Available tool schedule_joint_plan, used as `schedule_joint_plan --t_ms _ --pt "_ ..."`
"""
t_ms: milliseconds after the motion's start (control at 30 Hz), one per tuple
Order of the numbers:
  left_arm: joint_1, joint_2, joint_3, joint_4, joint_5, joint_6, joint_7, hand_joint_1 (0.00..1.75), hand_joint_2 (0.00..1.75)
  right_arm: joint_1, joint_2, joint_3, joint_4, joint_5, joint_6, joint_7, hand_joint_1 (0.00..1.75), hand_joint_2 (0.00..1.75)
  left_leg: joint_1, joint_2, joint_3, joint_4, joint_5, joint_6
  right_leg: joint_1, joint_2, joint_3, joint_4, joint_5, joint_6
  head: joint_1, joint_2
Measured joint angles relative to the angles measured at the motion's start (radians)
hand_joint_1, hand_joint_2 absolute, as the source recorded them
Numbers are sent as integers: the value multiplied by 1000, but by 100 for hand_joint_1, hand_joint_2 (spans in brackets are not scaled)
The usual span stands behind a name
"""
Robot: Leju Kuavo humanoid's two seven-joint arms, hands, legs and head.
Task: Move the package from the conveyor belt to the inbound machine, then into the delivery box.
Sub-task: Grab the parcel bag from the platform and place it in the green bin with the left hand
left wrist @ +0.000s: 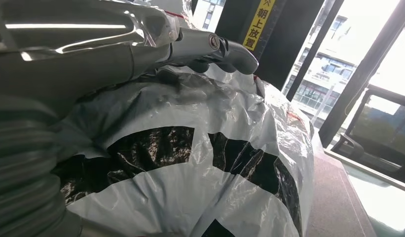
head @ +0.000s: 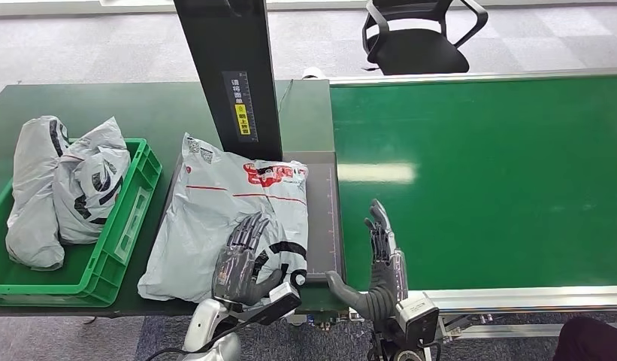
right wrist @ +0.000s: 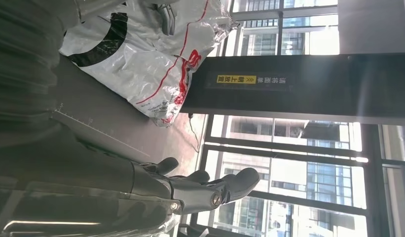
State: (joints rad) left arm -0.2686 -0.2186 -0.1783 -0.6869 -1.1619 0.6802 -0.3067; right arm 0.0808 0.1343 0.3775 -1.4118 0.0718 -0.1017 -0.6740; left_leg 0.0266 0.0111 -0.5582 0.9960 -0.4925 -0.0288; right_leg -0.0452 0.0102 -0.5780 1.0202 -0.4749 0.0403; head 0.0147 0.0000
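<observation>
The package (head: pixel 215 203), a grey-white plastic mailer with red and black print, lies flat on the dark platform of the inbound machine (head: pixel 324 218), under its black post (head: pixel 230 75). My left hand (head: pixel 241 259) rests on the package's near end with its fingers stretched over the top and the thumb apart. In the left wrist view its fingers (left wrist: pixel 210 47) lie along the crinkled package (left wrist: pixel 200 163). My right hand (head: pixel 376 263) hovers open at the conveyor belt's (head: pixel 485 180) near left corner, holding nothing. In the right wrist view this hand (right wrist: pixel 190 190) stands apart from the package (right wrist: pixel 151 54).
A green crate (head: pixel 117 241) at the left holds grey bagged parcels (head: pixel 57 188). The belt's metal rail (head: pixel 515 297) runs along the near edge. A black office chair (head: pixel 418 37) stands behind the belt. Something dark (head: pixel 591 338) is at the bottom right corner.
</observation>
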Motion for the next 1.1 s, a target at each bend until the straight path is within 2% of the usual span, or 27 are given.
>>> schedule_joint_plan --t_ms 67,100,200,233,267,467,633,867,1000,1100 --pt "0 0 0 0 2 3 -7 1 175 0 0 -1 0 1 0 1 0 175 0 0 1 0 0 0 0 0 1 0 0 0 0 0" --pt "0 0 1 0 5 6 -13 19 175 0 0 -1 0 2 0 1 0 175 0 0 1 0 0 0 0 0 1 0 0 0 0 0" --pt "8 0 2 -11 19 14 -37 125 175 1 0 -3 0 6 0 3 0 175 0 0 1 0 0 0 0 0 1 0 0 0 0 0" --pt "14 0 3 -21 24 15 -47 147 175 2 0 -3 0 7 0 3 0 175 0 0 1 0 0 0 0 0 0 0 0 0 0 0" --pt "22 -1 4 -36 27 16 -60 152 175 3 0 -4 0 9 0 3 0 175 0 0 1 0 0 0 0 0 0 0 0 0 0 0" --pt "94 -9 23 -206 52 18 -172 173 175 14 0 -7 0 14 -9 7 0 175 0 1 -2 0 0 0 0 0 -3 0 0 0 0 0" --pt "188 -27 63 -437 169 20 -353 175 175 22 1 -9 0 16 -20 11 0 175 0 1 -3 0 0 0 0 1 -4 0 0 0 0 0" --pt "334 -41 55 -885 358 19 -367 174 175 27 1 -11 0 17 -36 11 0 175 0 1 -5 0 0 0 0 1 -6 0 -1 0 0 0" --pt "373 -43 25 -1107 418 19 -367 175 175 29 2 -13 0 17 -44 11 0 175 0 1 -5 0 0 0 0 0 -5 0 -1 0 0 0" --pt "383 -43 13 -1204 419 18 -367 170 175 28 4 -15 0 18 -45 12 0 175 0 1 -5 0 0 0 0 0 -5 0 -1 0 0 0"
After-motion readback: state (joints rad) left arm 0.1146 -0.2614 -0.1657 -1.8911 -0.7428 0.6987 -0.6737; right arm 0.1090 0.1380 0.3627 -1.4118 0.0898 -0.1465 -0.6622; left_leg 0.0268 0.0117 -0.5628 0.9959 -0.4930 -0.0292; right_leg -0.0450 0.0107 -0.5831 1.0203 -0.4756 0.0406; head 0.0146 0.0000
